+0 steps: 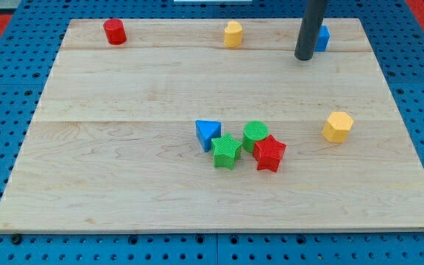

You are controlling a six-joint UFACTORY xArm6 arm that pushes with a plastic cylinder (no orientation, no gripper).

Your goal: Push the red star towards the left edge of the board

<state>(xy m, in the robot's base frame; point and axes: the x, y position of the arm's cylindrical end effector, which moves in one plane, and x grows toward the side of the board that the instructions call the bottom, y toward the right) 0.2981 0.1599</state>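
Observation:
The red star [269,153] lies a little below and right of the board's middle. It touches a green round block [255,135] at its upper left. A green star [227,152] lies just to its left, and a blue triangle [207,133] sits left of that. My tip [304,57] is near the view's top right, far above and right of the red star, and right beside a blue block [322,38] that the rod partly hides.
A red cylinder [114,32] stands at the top left. A yellow block [232,34] stands at the top middle. A yellow hexagonal block [337,126] lies at the right. The wooden board [109,169] rests on a blue pegboard.

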